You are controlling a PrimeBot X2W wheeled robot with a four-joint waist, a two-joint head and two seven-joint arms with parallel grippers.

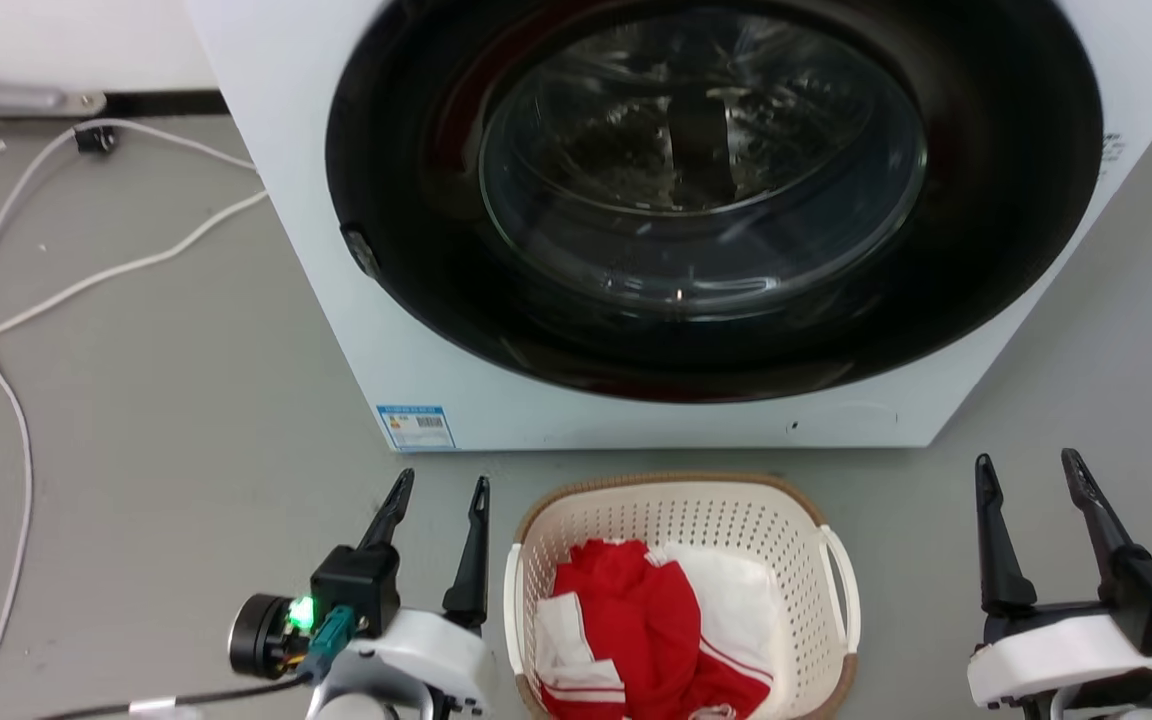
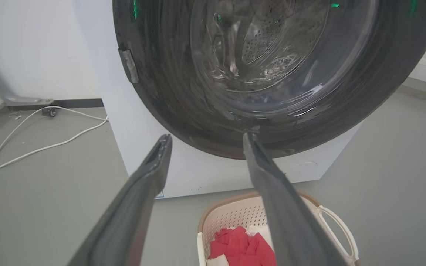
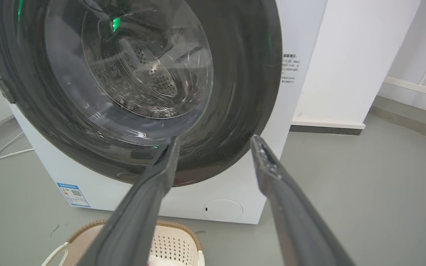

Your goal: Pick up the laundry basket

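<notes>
On grey floor, laundry basket sits before white washing machine.

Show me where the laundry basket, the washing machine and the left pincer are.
laundry basket [image 1: 696,520], head view, on its perforated back wall.
washing machine [image 1: 586,420], head view, on its white lower front panel.
left pincer [image 1: 442,480], head view, midway between its fingertips.

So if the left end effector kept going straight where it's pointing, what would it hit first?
The left end effector would probably meet the washing machine's dark door ring, near its lower edge. The laundry basket sits lower, off that line.
</notes>
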